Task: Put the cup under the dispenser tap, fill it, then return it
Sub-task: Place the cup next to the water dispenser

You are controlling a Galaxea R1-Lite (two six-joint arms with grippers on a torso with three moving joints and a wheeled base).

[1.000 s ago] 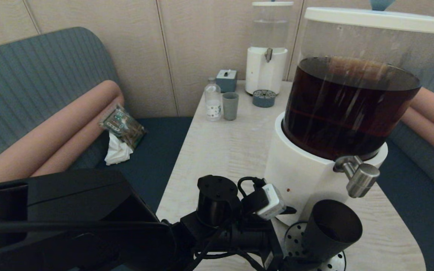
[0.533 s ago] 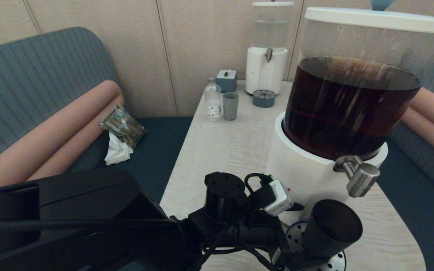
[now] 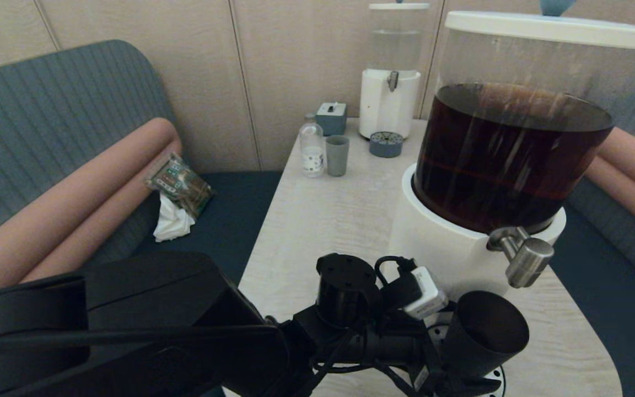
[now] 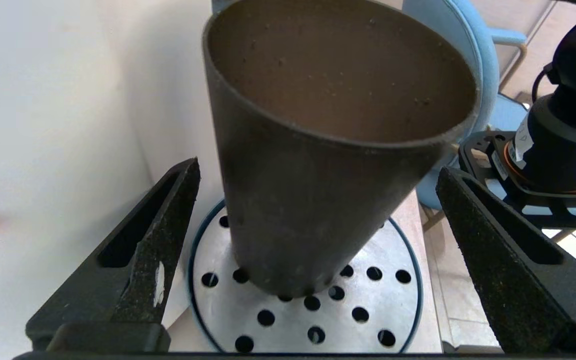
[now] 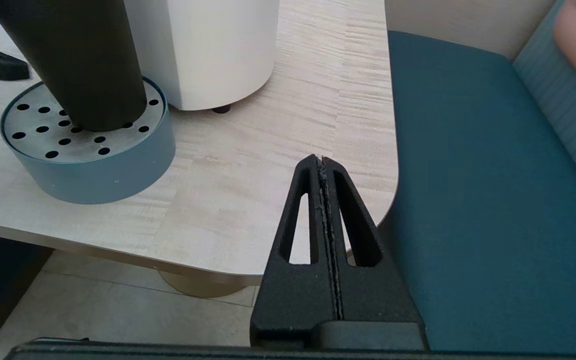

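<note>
Two fingers of the left hand stand wide apart, one on each side of the cup, neither touching it, so nothing is gripped. Cup stands upright on the perforated drip tray, just beside the big dispenser's white base. In the head view the dispenser tap hangs above the cup and a bit off to the right of its mouth, so I'd call alignment roughly there, not confirmed. Can't tell whether the cup holds any drink; the inside reads dark and flat.

Step, as I judge it: cup placed under the tap, hand open around it. Either release before filling or approach for pickup, can't say which.

Next move needs either the tap worked, or fingers closed squarely on the cup's lower wall without tipping it.

Right hand is parked low off the desk edge, fingers pressed together, empty.
</note>
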